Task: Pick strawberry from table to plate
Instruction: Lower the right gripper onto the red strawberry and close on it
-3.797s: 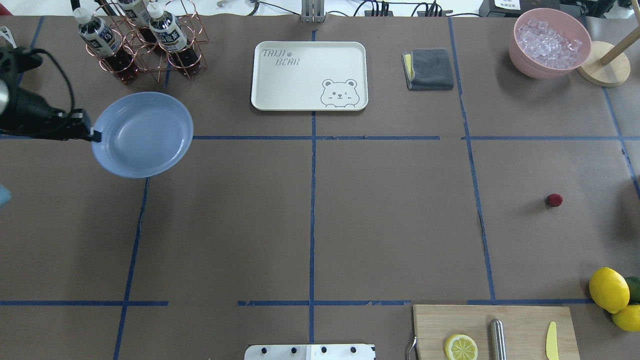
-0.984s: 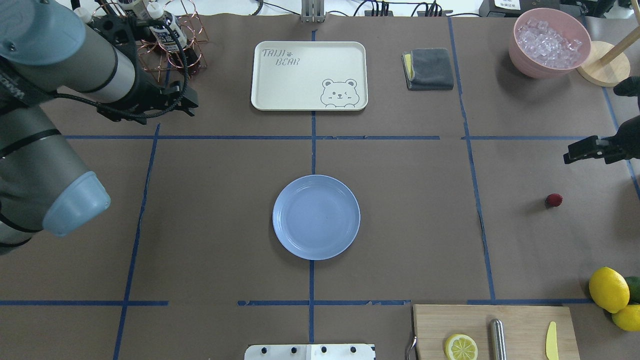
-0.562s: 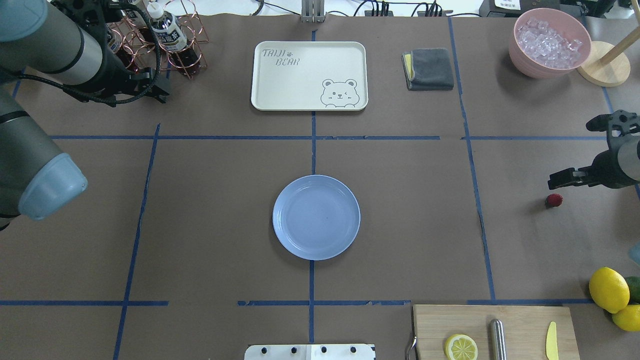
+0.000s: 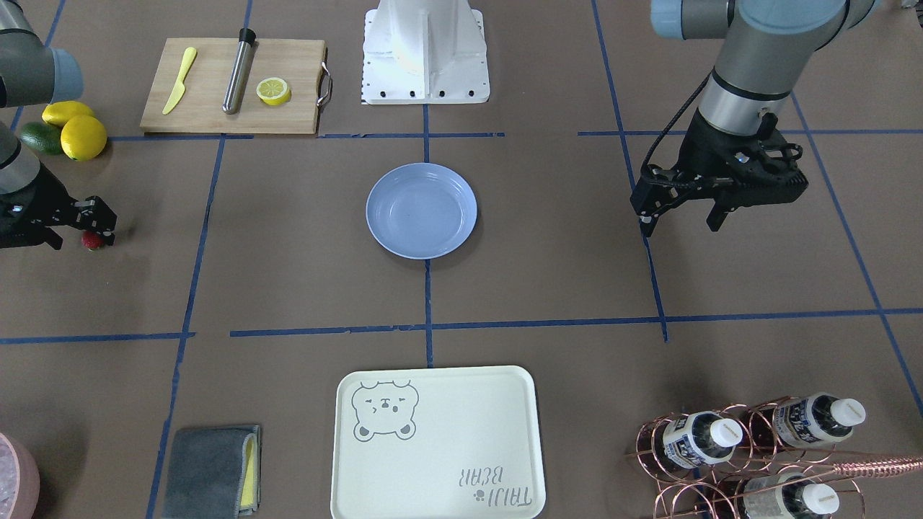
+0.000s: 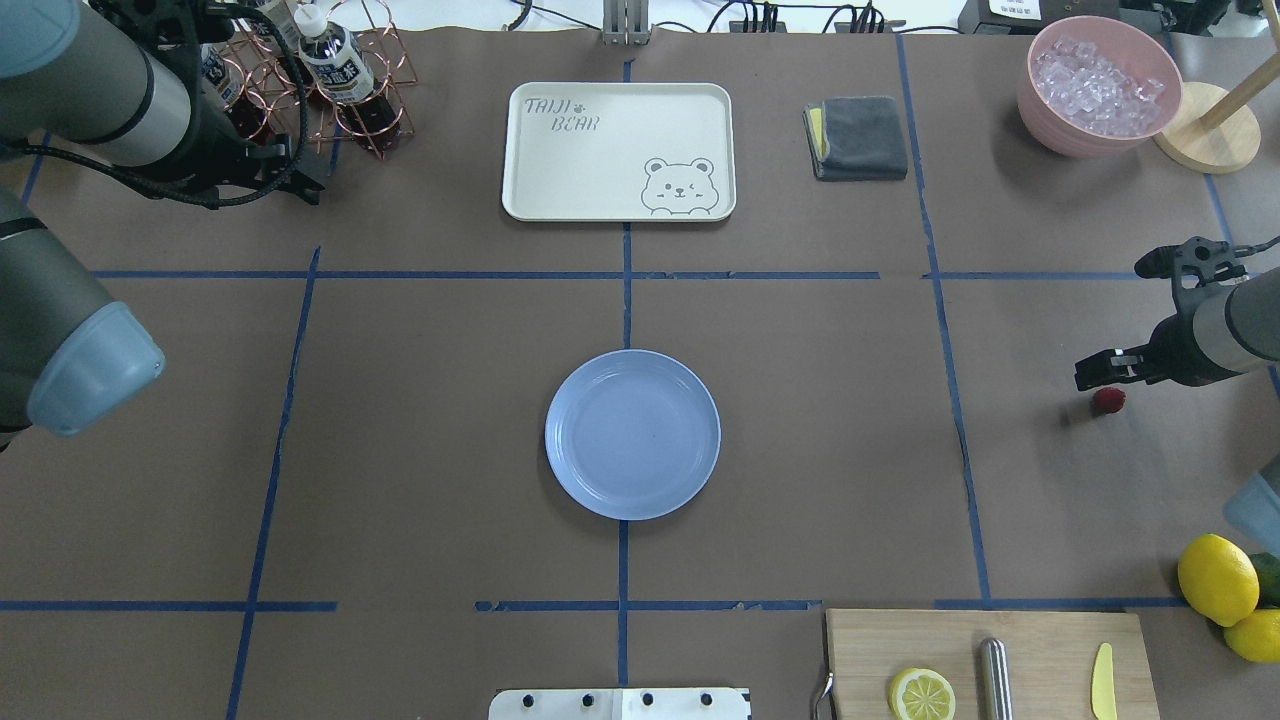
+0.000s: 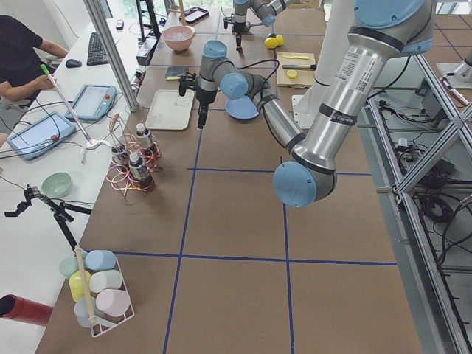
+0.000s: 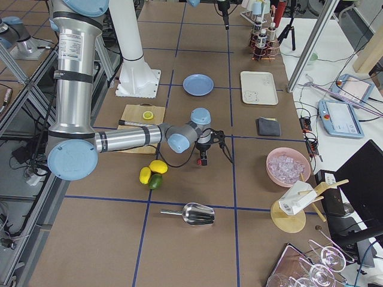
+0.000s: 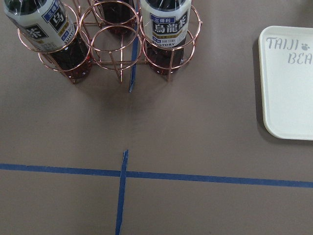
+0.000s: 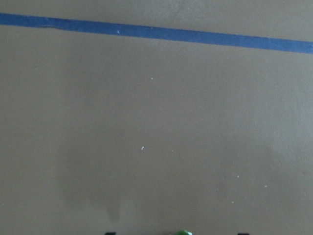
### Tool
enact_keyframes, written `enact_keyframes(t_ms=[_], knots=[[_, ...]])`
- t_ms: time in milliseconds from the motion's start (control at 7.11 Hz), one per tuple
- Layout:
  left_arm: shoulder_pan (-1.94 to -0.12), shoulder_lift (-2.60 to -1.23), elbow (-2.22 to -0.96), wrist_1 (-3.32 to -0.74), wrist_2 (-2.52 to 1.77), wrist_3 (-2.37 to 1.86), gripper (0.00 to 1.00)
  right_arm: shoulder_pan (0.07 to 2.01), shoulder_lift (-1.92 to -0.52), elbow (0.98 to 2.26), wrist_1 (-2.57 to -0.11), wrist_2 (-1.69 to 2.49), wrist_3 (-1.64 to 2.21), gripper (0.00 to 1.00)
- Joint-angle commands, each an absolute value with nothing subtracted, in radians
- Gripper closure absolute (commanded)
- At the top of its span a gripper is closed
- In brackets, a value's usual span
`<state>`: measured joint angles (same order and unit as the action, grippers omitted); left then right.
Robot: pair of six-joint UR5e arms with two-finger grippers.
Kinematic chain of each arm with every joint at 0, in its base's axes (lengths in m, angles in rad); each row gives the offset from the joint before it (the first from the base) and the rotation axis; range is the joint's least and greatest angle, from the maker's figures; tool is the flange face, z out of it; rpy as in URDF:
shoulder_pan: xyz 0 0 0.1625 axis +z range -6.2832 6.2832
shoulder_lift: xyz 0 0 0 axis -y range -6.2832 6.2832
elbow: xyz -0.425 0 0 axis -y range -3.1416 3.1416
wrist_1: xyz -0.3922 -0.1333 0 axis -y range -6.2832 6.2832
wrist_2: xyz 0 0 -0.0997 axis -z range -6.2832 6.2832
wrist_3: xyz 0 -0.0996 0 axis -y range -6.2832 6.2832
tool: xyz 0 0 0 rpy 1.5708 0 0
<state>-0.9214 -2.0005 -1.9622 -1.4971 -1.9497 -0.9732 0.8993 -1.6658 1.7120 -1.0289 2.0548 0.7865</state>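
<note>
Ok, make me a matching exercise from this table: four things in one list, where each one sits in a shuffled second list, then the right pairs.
Things
1. strawberry
2. plate
3. lemon half
4. cloth

Places
A. on the board
B. beside the tray
C. on bare table, far to the robot's right
D. middle of the table, nothing on it

Pairs: 1-C, 2-D, 3-A, 4-B
</note>
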Motion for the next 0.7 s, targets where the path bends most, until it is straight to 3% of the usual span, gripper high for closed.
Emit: enact_keyframes(t_ms=[0, 281, 562], knots=[[-0.922, -2.000, -1.962, -1.497, -1.950, -0.973, 0.00, 0.897, -1.654, 1.690, -1.028, 2.060, 0.784, 0.23], [-0.922, -2.000, -1.960, -1.497, -1.950, -0.973, 0.00, 0.891, -1.655, 1.692, -1.029, 2.066, 0.788, 0.26], [-0.923, -2.000, -1.960, -1.497, -1.950, -0.973, 0.00, 0.888, -1.655, 1.690, -1.029, 2.080, 0.790, 0.35]])
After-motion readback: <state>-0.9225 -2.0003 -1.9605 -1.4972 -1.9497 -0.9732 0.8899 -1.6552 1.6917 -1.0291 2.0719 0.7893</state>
